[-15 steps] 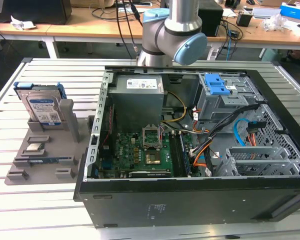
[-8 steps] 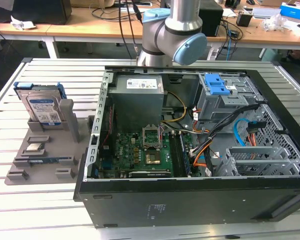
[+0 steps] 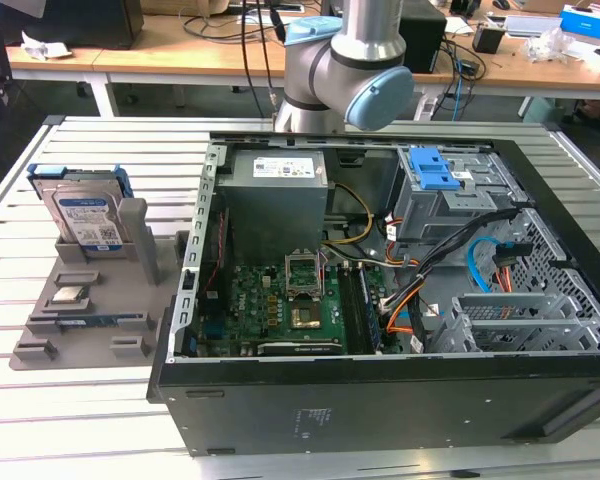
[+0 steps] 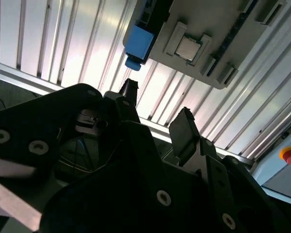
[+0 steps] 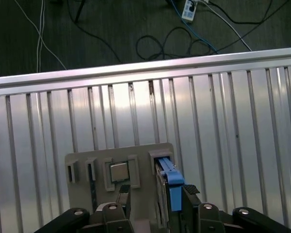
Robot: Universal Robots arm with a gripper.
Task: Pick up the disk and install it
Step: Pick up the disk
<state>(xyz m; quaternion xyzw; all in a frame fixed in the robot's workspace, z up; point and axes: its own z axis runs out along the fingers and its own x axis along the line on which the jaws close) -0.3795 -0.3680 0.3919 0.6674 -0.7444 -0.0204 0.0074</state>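
Observation:
The disk (image 3: 80, 215) is a silver drive with a white-and-blue label in a blue carrier. It stands upright in a slot at the far end of the grey holder (image 3: 100, 310), on the exterior view's left. In both wrist views my gripper (image 4: 157, 109) (image 5: 156, 195) hangs well above the table, looking down on the holder. Its black fingers (image 4: 184, 124) are spread apart with nothing between them. The disk's blue carrier edge (image 5: 170, 187) (image 4: 138, 41) shows beyond the fingertips, apart from them.
An open computer case (image 3: 380, 400) fills the exterior view's right, with a motherboard, cables and a blue-latched drive bay (image 3: 435, 170). The holder also carries a square processor chip (image 3: 70, 296) (image 5: 118, 171) and a dark memory stick (image 3: 110, 322). The arm (image 3: 340, 70) rises behind the case.

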